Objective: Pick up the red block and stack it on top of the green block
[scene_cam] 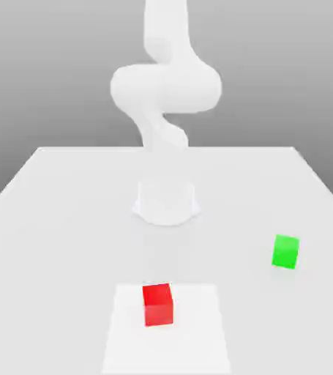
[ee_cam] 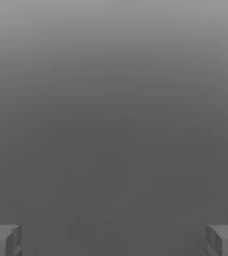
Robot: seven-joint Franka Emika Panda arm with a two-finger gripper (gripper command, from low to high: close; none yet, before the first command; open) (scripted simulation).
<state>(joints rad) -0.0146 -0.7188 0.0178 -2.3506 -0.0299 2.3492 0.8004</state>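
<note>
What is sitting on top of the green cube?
Nothing. The green block has a bare top and stands alone on the white table. The red block rests apart, nearer the camera. What lies beneath each cube is covered.

red block [scene_cam: 157,303] x1 | green block [scene_cam: 285,251] x1 | table [scene_cam: 66,220] x1 | arm [scene_cam: 165,88] x1

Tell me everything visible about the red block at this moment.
The red block is a small, plain, matte bright-red cube without marks. It sits flat and upright on a lighter square patch of the white table, near the front edge, toward the exterior view's left of the green block and apart from it. Nothing touches it besides the surface beneath; it does not appear in the hand view.
</note>
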